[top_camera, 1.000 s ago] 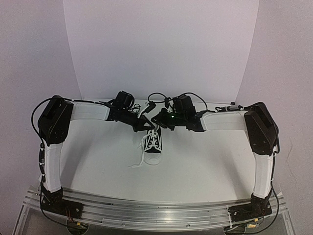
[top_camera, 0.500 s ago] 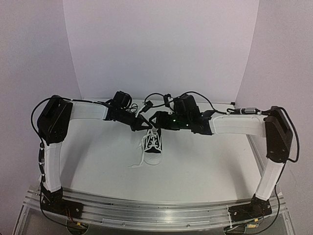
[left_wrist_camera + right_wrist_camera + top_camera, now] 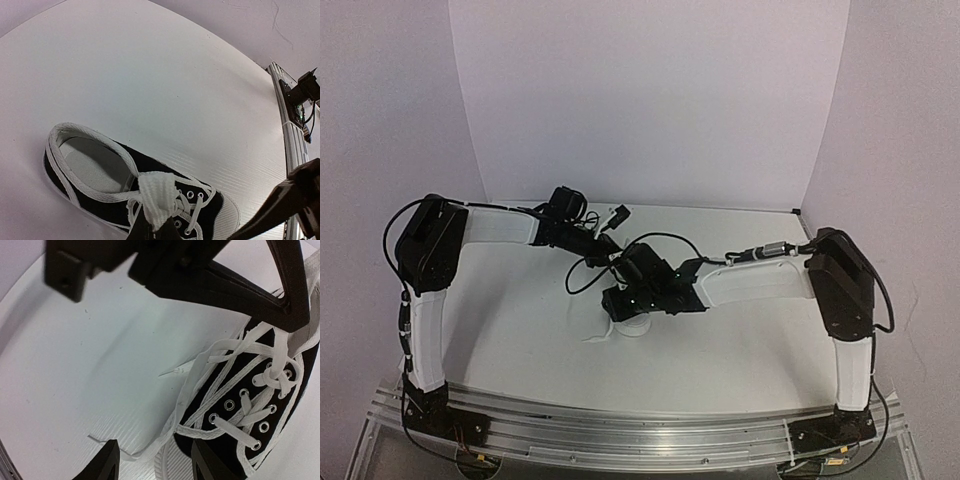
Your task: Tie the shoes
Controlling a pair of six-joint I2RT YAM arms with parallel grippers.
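Over sneaker [image 3: 255, 425], right tool [image 3: 152, 465] agape

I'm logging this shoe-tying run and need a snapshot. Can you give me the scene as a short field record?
shoe: black sneaker, white laces, on white table
left gripper: jaws shut on lace at the tongue
right gripper: jaws open, low over the toe end
loose lace: trailing onto table beside shoe
knot: not tied

right gripper [image 3: 620, 305] swung down over sneaker [image 3: 638, 327], now covering it
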